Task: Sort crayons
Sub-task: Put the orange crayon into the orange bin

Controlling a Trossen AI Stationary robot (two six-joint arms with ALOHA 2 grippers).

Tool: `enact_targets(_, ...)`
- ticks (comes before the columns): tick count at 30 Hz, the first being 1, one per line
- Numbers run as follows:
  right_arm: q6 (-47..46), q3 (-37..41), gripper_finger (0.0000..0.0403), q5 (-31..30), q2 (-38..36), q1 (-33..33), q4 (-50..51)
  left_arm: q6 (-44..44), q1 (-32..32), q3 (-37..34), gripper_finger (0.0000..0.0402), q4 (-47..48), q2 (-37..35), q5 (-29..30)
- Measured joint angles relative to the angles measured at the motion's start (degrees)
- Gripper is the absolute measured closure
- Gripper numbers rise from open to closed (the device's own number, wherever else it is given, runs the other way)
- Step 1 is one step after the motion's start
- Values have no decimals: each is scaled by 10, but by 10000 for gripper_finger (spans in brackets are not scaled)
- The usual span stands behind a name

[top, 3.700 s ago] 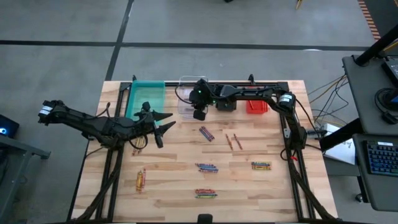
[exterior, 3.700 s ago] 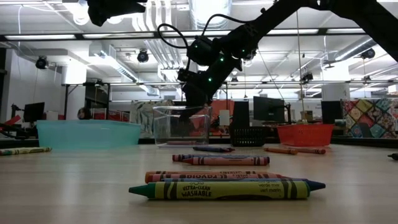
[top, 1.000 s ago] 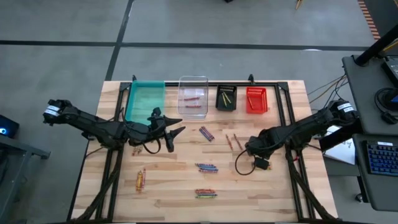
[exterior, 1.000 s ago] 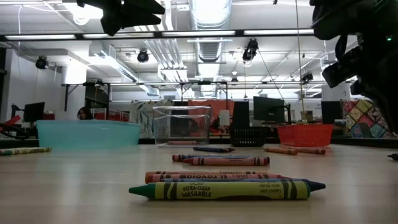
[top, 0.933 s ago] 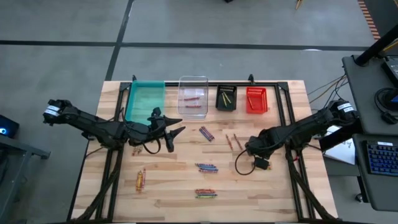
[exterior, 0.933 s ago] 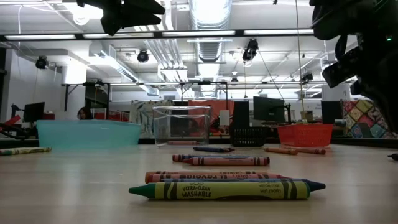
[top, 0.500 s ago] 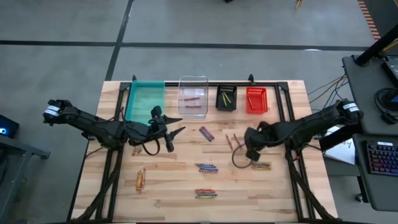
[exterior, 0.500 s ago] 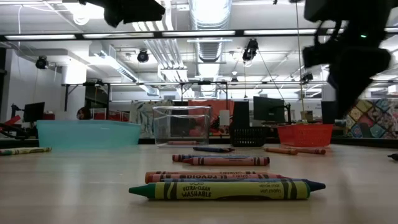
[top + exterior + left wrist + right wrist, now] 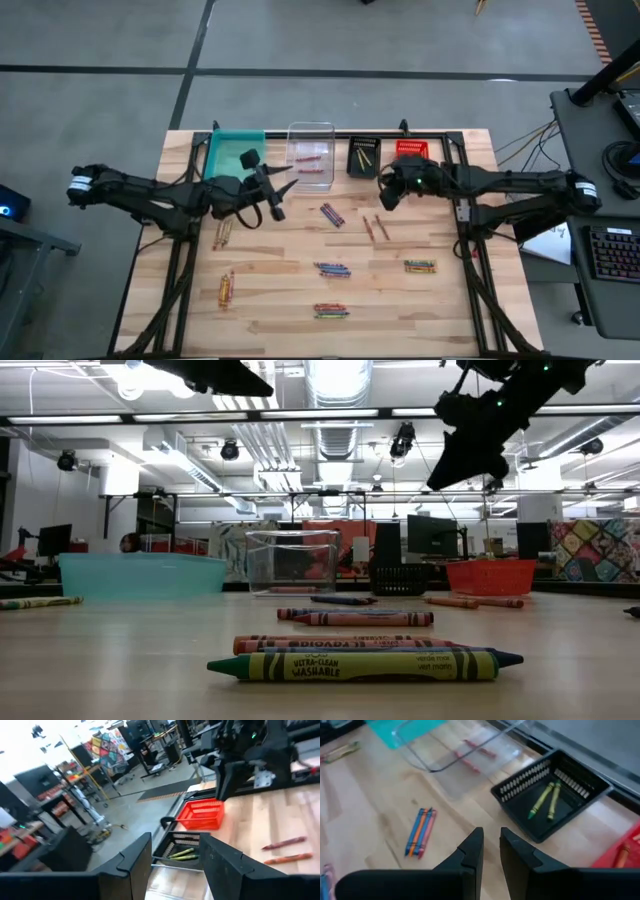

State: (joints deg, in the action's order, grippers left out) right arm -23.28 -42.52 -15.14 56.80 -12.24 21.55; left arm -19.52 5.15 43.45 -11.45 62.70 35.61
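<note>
Wooden table (image 9: 300, 290) with scattered crayons (image 9: 332, 269); left claw (image 9: 277, 196) open, right claw (image 9: 385, 196) slightly parted, both empty.

A teal bin (image 9: 234, 152), clear bin (image 9: 310, 145), black bin (image 9: 363, 162) and red bin (image 9: 202, 814) line the table's (image 9: 290, 290) far edge.

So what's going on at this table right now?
Two robot arms are sorting crayons into bins. The right gripper hangs near the black bin, which has two yellow crayons in it; nothing shows between its fingers. The left gripper, open and empty, hangs by the clear bin. Several crayon clusters lie unsorted on the table.
</note>
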Motion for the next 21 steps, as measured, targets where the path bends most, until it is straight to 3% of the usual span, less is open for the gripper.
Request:
enact_targets(5,-66,3,351,1,34,-30,1,46,-12,-6,253,1,0,-48)
enact_targets(11,-74,3,351,0,103,-47,-2,30,-25,-8,253,4,0,-79)
enact_targets(21,6,-29,351,-14,204,-115,-75,-44,-120,-9,253,4,0,-82)
